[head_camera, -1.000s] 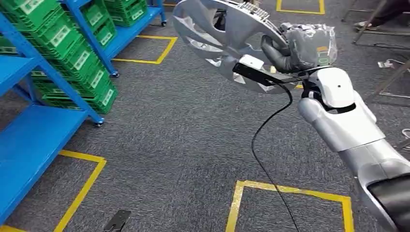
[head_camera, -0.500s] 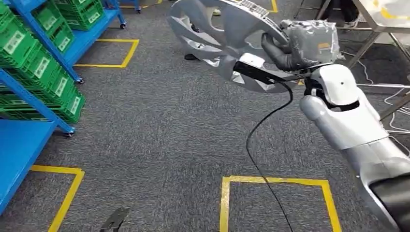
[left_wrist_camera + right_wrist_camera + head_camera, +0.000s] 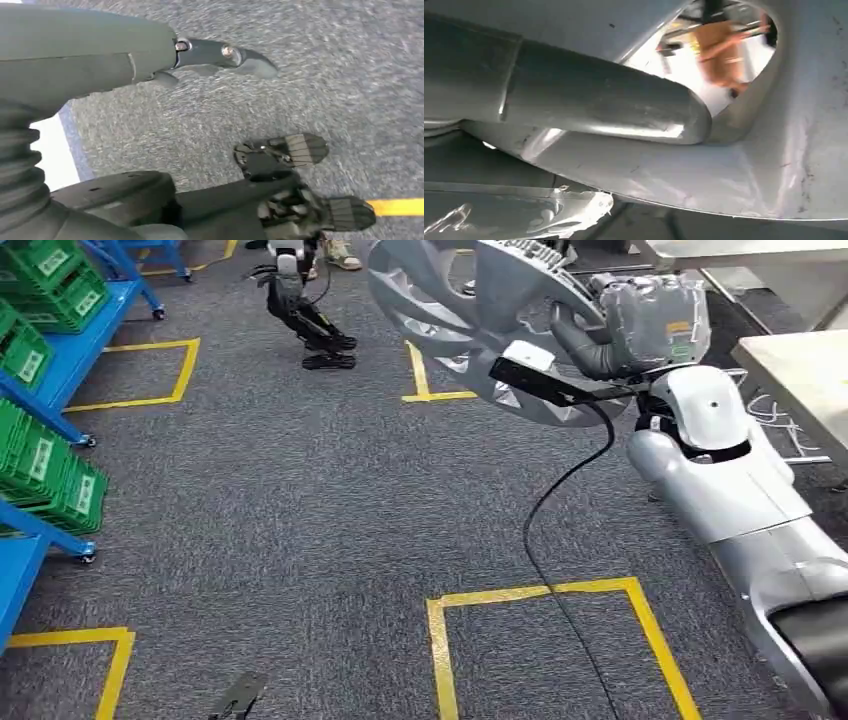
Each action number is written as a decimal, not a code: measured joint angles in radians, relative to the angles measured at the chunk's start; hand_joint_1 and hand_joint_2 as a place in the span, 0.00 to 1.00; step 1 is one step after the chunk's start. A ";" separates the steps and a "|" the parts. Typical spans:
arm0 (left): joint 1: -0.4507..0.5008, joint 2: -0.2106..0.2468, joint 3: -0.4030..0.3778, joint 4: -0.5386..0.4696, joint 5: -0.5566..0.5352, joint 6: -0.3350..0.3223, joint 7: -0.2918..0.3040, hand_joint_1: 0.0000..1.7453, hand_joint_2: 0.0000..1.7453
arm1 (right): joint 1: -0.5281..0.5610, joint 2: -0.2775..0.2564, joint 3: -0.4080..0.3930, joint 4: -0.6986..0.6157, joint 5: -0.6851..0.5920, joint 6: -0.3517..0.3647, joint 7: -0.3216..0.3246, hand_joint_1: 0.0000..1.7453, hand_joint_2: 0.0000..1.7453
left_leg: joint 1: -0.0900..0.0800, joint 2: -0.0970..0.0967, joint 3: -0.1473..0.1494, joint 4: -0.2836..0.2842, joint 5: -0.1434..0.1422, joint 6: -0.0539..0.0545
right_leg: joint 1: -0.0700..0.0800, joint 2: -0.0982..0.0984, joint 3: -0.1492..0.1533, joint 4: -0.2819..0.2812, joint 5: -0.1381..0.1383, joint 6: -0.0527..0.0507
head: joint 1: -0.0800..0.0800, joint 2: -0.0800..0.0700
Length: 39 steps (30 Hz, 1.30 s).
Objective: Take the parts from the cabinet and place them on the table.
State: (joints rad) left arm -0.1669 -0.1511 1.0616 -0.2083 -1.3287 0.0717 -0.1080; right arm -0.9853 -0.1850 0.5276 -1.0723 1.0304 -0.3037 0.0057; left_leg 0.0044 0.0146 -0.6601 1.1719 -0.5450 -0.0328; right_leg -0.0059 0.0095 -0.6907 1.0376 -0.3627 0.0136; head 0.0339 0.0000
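Note:
My right hand (image 3: 640, 332), wrapped in clear plastic, grips a large silver wheel cover (image 3: 450, 310) by its rim and holds it high over the carpet, tilted. In the right wrist view the thick thumb (image 3: 599, 102) presses against the cover's silver spoke (image 3: 724, 175). A pale table corner (image 3: 812, 370) stands to the right of the held cover. My left hand (image 3: 150, 60) hangs above the grey carpet, holding nothing, with its fingers stretched out.
Blue shelving (image 3: 30, 525) with green crates (image 3: 50, 470) stands along the left edge. Another robot's dark legs (image 3: 305, 315) stand at the far side of the carpet. Yellow tape squares (image 3: 540, 592) mark the floor. A black cable (image 3: 545, 530) hangs from my right wrist.
The whole picture has swung: the shelving slid off to the left and the table came in at the right, so the camera turned. My right hand still holds the wheel cover.

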 joint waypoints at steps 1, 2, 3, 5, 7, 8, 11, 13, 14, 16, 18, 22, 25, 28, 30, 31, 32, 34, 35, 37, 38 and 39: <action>0.002 0.000 0.000 0.000 0.000 -0.002 0.000 0.00 1.00 | 0.000 0.000 0.001 0.002 -0.001 0.000 -0.001 1.00 0.00 | 0.000 -0.006 -0.043 0.081 -0.030 -0.001 | 0.000 0.013 0.000 0.000 0.001 -0.002 | -0.002 0.000; 0.005 0.000 0.000 0.000 0.000 -0.002 0.000 0.00 1.00 | 0.000 0.000 0.001 0.004 -0.002 0.001 -0.002 1.00 0.00 | 0.000 -0.008 -0.081 0.145 -0.045 0.000 | 0.000 0.028 0.000 0.000 0.001 -0.002 | -0.001 0.000; 0.006 0.000 0.000 0.000 0.000 -0.002 0.000 0.00 1.00 | 0.001 0.000 0.001 0.007 -0.002 0.002 -0.004 1.00 0.00 | 0.000 -0.008 -0.096 0.160 -0.034 0.001 | 0.000 0.044 0.000 0.000 0.001 -0.002 | -0.002 0.000; 0.005 0.000 0.000 0.000 0.001 -0.003 0.000 0.00 1.00 | 0.000 0.000 0.001 0.009 -0.003 0.002 -0.006 1.00 0.00 | 0.001 -0.013 -0.064 0.069 0.044 0.006 | -0.002 0.072 0.000 0.001 0.003 0.000 | -0.001 0.000; 0.006 0.000 0.000 0.000 0.002 -0.003 0.000 0.00 1.00 | -0.008 0.000 0.000 0.009 -0.004 0.002 -0.006 1.00 0.00 | 0.007 -0.062 0.010 -0.088 0.122 0.008 | -0.006 0.097 -0.001 0.001 0.005 0.007 | -0.002 0.000; 0.007 0.000 0.000 0.000 0.002 -0.003 0.000 0.00 1.00 | -0.014 0.000 -0.001 0.009 -0.004 0.002 -0.006 1.00 0.00 | 0.014 -0.116 0.030 -0.131 0.122 0.010 | -0.001 0.111 -0.009 0.009 0.005 0.014 | -0.001 0.000; 0.009 0.002 0.000 0.000 0.002 -0.004 0.000 0.00 1.00 | -0.015 -0.004 -0.003 0.011 -0.005 0.001 -0.006 1.00 0.00 | 0.007 -0.087 0.033 -0.138 0.114 0.017 | -0.013 0.145 -0.016 -0.006 0.018 0.037 | -0.004 0.000; 0.007 0.002 0.000 0.000 0.002 -0.006 -0.002 0.00 1.00 | -0.015 -0.011 -0.003 0.013 -0.005 0.002 -0.007 1.00 0.00 | 0.012 -0.058 0.036 -0.148 0.122 0.031 | -0.006 0.097 -0.033 0.008 0.008 0.043 | -0.001 0.000; 0.007 0.002 0.000 0.000 0.002 -0.006 -0.003 0.00 1.00 | -0.017 -0.011 -0.003 0.013 -0.005 0.002 -0.007 1.00 0.00 | 0.009 -0.048 0.037 -0.148 0.123 0.039 | -0.002 0.044 -0.053 0.056 -0.026 0.045 | 0.009 0.000; 0.010 0.001 0.000 0.000 0.002 -0.007 -0.003 0.00 1.00 | -0.016 -0.010 -0.001 0.014 -0.006 0.002 -0.008 1.00 0.00 | 0.004 -0.023 0.038 -0.148 0.121 0.043 | -0.004 0.006 -0.119 0.213 -0.101 0.050 | 0.008 0.000; 0.012 0.003 0.000 0.000 0.002 -0.007 -0.003 0.00 1.00 | -0.012 -0.010 -0.001 0.014 -0.006 0.002 -0.007 1.00 0.00 | 0.004 0.002 0.039 -0.148 0.119 0.045 | -0.004 -0.002 -0.165 0.317 -0.134 0.054 | 0.010 0.000; 0.011 0.001 0.000 0.000 0.002 -0.009 -0.003 0.00 1.00 | -0.013 -0.010 -0.001 0.014 -0.005 0.002 -0.007 1.00 0.00 | 0.003 0.047 0.050 -0.146 0.108 0.035 | -0.001 -0.055 -0.006 0.046 -0.010 0.049 | 0.011 0.000; 0.011 0.000 0.000 0.000 0.002 -0.010 -0.003 0.00 1.00 | -0.013 -0.008 0.000 0.014 -0.005 0.002 -0.007 1.00 0.00 | -0.008 0.073 0.054 -0.144 0.103 0.023 | 0.013 -0.058 0.013 0.009 -0.018 0.031 | 0.006 0.000; 0.010 0.000 0.000 0.000 0.001 -0.011 -0.003 0.00 1.00 | -0.011 -0.011 -0.001 0.012 -0.003 0.003 -0.005 1.00 0.00 | -0.003 0.086 0.059 -0.147 0.090 0.004 | 0.006 -0.023 0.016 -0.003 -0.010 0.008 | 0.006 0.000; 0.011 0.000 0.000 0.000 0.001 -0.012 -0.003 0.00 1.00 | -0.012 -0.010 -0.001 0.010 -0.003 0.005 0.000 1.00 0.00 | -0.001 0.012 0.013 -0.048 0.034 -0.003 | 0.002 -0.003 0.015 -0.007 -0.006 0.000 | 0.000 0.000; 0.012 0.000 0.000 0.000 0.001 -0.012 -0.003 0.00 1.00 | -0.010 -0.009 0.000 0.010 -0.003 0.006 0.000 1.00 0.00 | -0.001 -0.001 -0.031 0.038 -0.003 -0.005 | 0.002 0.010 0.015 -0.007 -0.006 -0.002 | -0.004 0.000; 0.014 0.000 0.000 0.000 0.001 -0.012 -0.003 0.00 1.00 | -0.007 -0.009 0.000 0.010 -0.003 0.007 0.000 1.00 0.00 | -0.001 -0.005 -0.074 0.118 -0.030 -0.006 | 0.002 0.024 0.015 -0.007 -0.007 -0.003 | -0.004 0.000; 0.016 0.000 0.000 0.000 0.001 -0.013 -0.003 0.00 1.00 | -0.001 -0.009 0.001 0.010 -0.002 0.010 0.000 1.00 0.00 | -0.001 -0.008 -0.103 0.151 -0.013 -0.004 | 0.002 0.050 0.015 -0.007 -0.006 -0.003 | -0.004 0.000; 0.016 0.000 0.000 0.000 0.001 -0.013 -0.003 0.00 1.00 | 0.000 -0.009 0.001 0.010 -0.002 0.010 0.000 1.00 0.00 | 0.000 -0.010 -0.086 0.108 0.024 -0.002 | 0.000 0.064 0.016 -0.006 -0.006 -0.002 | -0.004 0.000; 0.015 0.000 0.000 0.000 0.001 -0.013 -0.003 0.00 1.00 | -0.003 -0.009 0.001 0.009 -0.002 0.010 0.000 1.00 0.00 | 0.005 -0.038 -0.010 -0.052 0.115 -0.002 | -0.005 0.091 0.016 -0.004 -0.004 0.004 | -0.004 0.000; 0.015 0.000 0.000 0.000 0.001 -0.013 -0.003 0.00 1.00 | -0.005 -0.009 0.000 0.007 -0.002 0.010 0.001 1.00 0.00 | 0.016 -0.100 0.020 -0.115 0.134 -0.007 | -0.006 0.101 0.010 -0.003 -0.004 0.011 | -0.004 0.000; 0.015 -0.003 0.000 0.000 0.000 -0.013 -0.003 0.00 1.00 | -0.010 -0.008 0.000 0.008 -0.002 0.010 0.002 1.00 0.00 | 0.022 -0.114 0.031 -0.153 0.118 -0.005 | -0.003 0.115 0.000 0.009 -0.004 0.017 | -0.003 0.000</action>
State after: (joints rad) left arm -0.1518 -0.1537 1.0620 -0.2083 -1.3291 0.0587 -0.1110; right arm -0.9957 -0.1934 0.5280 -1.0647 1.0281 -0.2937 0.0076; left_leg 0.0269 -0.0991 -0.6288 1.0190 -0.4271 -0.0377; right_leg -0.0086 0.1243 -0.6907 1.0471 -0.3668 0.0304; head 0.0305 0.0000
